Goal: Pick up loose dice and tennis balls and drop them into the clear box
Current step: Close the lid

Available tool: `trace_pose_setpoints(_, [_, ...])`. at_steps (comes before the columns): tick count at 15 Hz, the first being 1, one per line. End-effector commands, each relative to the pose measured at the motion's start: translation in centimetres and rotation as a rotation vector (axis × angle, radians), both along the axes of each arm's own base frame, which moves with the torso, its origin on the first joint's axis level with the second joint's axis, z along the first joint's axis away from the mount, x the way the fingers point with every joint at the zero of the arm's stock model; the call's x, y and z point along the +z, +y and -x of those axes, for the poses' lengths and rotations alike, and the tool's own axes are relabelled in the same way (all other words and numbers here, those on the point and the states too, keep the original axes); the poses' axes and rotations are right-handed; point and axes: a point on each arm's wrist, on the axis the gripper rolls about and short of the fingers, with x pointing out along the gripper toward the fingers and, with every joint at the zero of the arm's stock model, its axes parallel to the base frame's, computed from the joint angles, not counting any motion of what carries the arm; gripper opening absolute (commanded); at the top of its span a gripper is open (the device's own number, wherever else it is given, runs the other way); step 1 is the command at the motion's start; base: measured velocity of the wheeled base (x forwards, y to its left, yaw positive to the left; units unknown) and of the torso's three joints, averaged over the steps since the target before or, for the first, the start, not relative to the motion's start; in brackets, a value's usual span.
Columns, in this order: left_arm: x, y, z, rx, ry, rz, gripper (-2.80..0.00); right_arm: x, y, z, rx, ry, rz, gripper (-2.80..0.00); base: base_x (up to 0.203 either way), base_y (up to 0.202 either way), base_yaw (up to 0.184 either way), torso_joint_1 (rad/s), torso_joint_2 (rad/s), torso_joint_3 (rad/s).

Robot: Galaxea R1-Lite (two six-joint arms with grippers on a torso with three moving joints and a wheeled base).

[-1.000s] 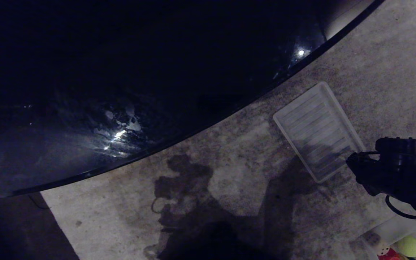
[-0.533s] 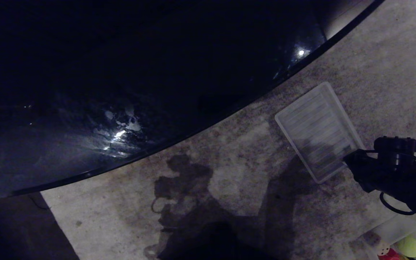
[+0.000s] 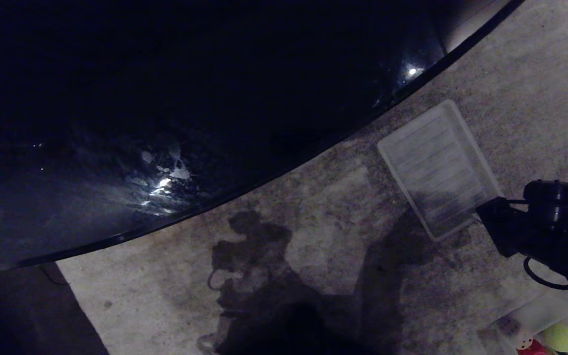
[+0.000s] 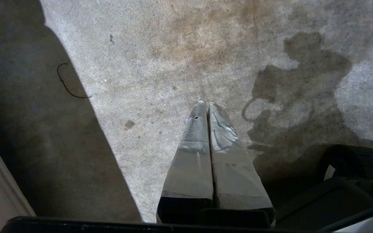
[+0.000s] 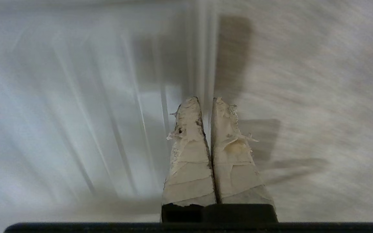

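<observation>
Both pairs of jaws are closed, the left on nothing and the right on the edge of the ribbed lid panel. In the right wrist view the right gripper (image 5: 206,100) has its taped fingers (image 5: 189,155) pinching the edge of the ribbed lid panel (image 5: 76,113), whose ridges show fairly clearly; the carpet beside it is smeared by blur. In the head view that arm's black wrist (image 3: 550,227) comes in at the right edge, partly cut off, with its fingers hidden beneath it; the lid panel (image 3: 437,167) is held just to its left. The left gripper (image 4: 207,104) hangs above bare carpet, seen only in its own wrist view, fingertips together.

At the lower right corner of the head view the clear box (image 3: 540,310) is cut by the frame. Inside it a tennis ball (image 3: 560,337), a pale die (image 3: 523,339) and a sliver of a red die (image 3: 533,350) can be made out; anything else in it is out of frame. A glossy black curved surface (image 3: 190,123) fills the upper left, too dark to read.
</observation>
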Motion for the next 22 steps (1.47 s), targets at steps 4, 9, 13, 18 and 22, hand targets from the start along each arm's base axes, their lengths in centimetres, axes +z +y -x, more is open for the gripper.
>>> trace_pose_setpoints(4, [0.0, 0.0, 0.0, 0.000, 0.003, 0.001, -2.80, 8.1, 0.8, 8.7, 0.111, -0.156, 0.133, -2.80, 0.000, 0.000, 0.000, 0.000, 0.00, 0.000])
trace_pose_setpoints(9, [0.0, 0.0, 0.0, 0.001, 0.003, 0.001, -2.80, 8.0, 2.6, 18.9, 0.264, -0.124, 0.376, -2.80, 0.000, 0.000, 0.000, 0.000, 0.00, 0.000])
trace_pose_setpoints(13, [0.0, 0.0, 0.0, 0.000, 0.003, 0.001, -2.80, 5.3, 3.1, 26.4, 0.344, -0.088, 0.533, -2.80, 0.000, 0.000, 0.000, 0.000, 0.00, 0.000])
trace_pose_setpoints(18, [0.0, 0.0, 0.0, 0.000, 0.003, 0.001, -2.80, 0.9, 3.3, 31.4, 0.402, -0.059, 0.700, -2.80, 0.000, 0.000, 0.000, 0.000, 0.00, 0.000])
trace_pose_setpoints(22, [0.0, 0.0, 0.0, 0.001, 0.003, 0.001, -2.80, -1.3, 3.2, 31.7, 0.387, -0.054, 0.823, -2.80, 0.000, 0.000, 0.000, 0.000, 0.00, 0.000])
